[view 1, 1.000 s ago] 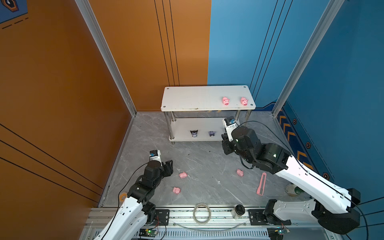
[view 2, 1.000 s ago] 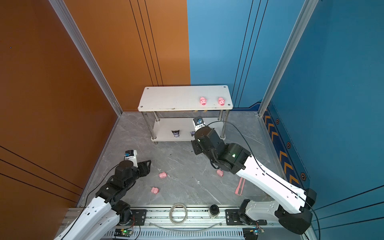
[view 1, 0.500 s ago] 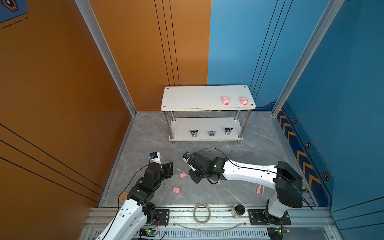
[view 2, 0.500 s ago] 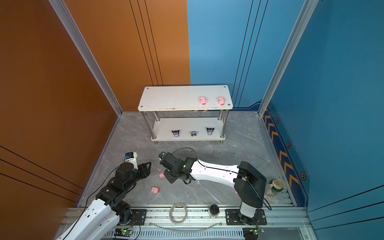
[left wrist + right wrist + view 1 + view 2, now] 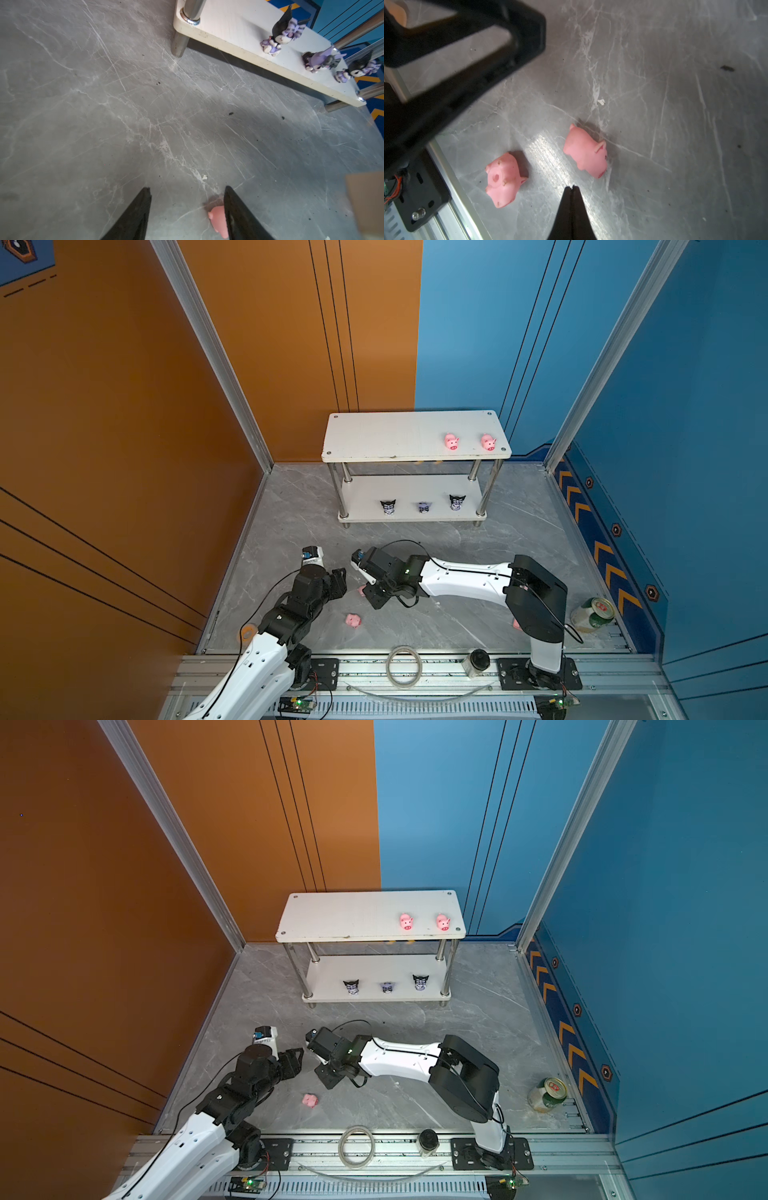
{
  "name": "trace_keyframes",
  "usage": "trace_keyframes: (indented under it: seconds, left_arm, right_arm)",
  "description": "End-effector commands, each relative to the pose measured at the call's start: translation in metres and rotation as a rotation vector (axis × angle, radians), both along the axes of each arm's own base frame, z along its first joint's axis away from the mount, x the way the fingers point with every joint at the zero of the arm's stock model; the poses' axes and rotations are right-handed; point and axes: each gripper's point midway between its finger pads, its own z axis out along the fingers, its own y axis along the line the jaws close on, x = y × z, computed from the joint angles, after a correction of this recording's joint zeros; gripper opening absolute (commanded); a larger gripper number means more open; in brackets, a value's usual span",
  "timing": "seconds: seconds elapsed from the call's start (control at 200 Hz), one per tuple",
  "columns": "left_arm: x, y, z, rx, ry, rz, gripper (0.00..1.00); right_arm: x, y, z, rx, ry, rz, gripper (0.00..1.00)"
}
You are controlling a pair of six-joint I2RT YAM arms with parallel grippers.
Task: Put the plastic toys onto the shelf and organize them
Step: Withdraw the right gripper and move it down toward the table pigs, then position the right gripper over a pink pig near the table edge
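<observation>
The shelf [image 5: 374,435] [image 5: 332,915] stands at the back of the counter [image 5: 291,510]. Its lower board now carries three cartoon figures in a row: left figure [image 5: 388,507] [image 5: 278,37], middle figure [image 5: 423,507] [image 5: 320,59] and right figure [image 5: 457,502] [image 5: 357,69]. A second ago only the first two showed there, with the right end effector at the third spot. On the top board, the inner pig [image 5: 451,441] [image 5: 406,921] and the corner pig [image 5: 488,442] [image 5: 443,922] stand near the right end, unmoved.

Two more pigs lie on the counter where they lay before. The near pig [image 5: 361,588] [image 5: 586,152] is apart from the front pig [image 5: 353,620] [image 5: 310,1100] [image 5: 503,179], which lies underside up.

The right end effector [image 5: 374,599] [image 5: 328,1079] [image 5: 572,187] has swung down from the shelf and across the middle. Its arm is stretched low over the counter. Its jaws are pressed together with nothing between them, the tips just short of the near pig.

The left end effector [image 5: 341,583] [image 5: 297,1060] [image 5: 187,189] has barely shifted. Its jaws stand partly apart and hold nothing. In the left wrist view the near pig [image 5: 217,220] shows just inside one finger; contact cannot be told.

The green can [image 5: 592,614] [image 5: 548,1094], half hidden by the arm a second ago, is in full view at the right front corner.
</observation>
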Motion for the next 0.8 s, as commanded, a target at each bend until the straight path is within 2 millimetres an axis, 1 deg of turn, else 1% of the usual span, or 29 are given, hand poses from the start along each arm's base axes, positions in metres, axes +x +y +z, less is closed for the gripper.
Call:
trace_keyframes:
  seconds: [0.0,0.075,0.09,0.125,0.255,0.425,0.686,0.741,0.796]
  left_arm:
    - [0.009,0.0,0.015,0.017,-0.05,-0.002,0.58]
    - [0.01,0.0,0.014,0.021,-0.045,0.002,0.58]
    - [0.014,-0.001,0.02,0.009,-0.072,0.002,0.58]
    - [0.014,-0.001,0.021,0.009,-0.077,0.004,0.58]
    - [0.015,0.0,0.021,0.015,-0.08,0.007,0.59]
    - [0.015,0.001,0.019,0.015,-0.077,0.008,0.59]
    - [0.018,0.0,0.017,0.015,-0.075,0.009,0.59]
    - [0.019,-0.001,0.018,0.011,-0.078,0.007,0.59]
    - [0.019,-0.001,0.018,0.009,-0.079,0.005,0.59]
  right_arm:
    - [0.005,0.011,-0.004,0.0,-0.003,0.013,0.02]
    - [0.007,0.012,-0.008,-0.005,-0.007,0.011,0.02]
    - [0.007,0.013,-0.009,-0.006,-0.008,0.012,0.02]
    - [0.007,0.012,-0.012,-0.012,-0.006,0.011,0.02]
    - [0.003,0.009,-0.023,-0.034,0.011,0.012,0.02]
    - [-0.014,0.001,-0.034,-0.048,0.025,0.034,0.02]
    - [-0.048,-0.015,-0.052,-0.108,0.039,0.051,0.02]
    - [-0.051,-0.016,-0.05,-0.107,0.035,0.052,0.02]
    - [-0.052,-0.015,-0.042,-0.093,0.02,0.054,0.02]
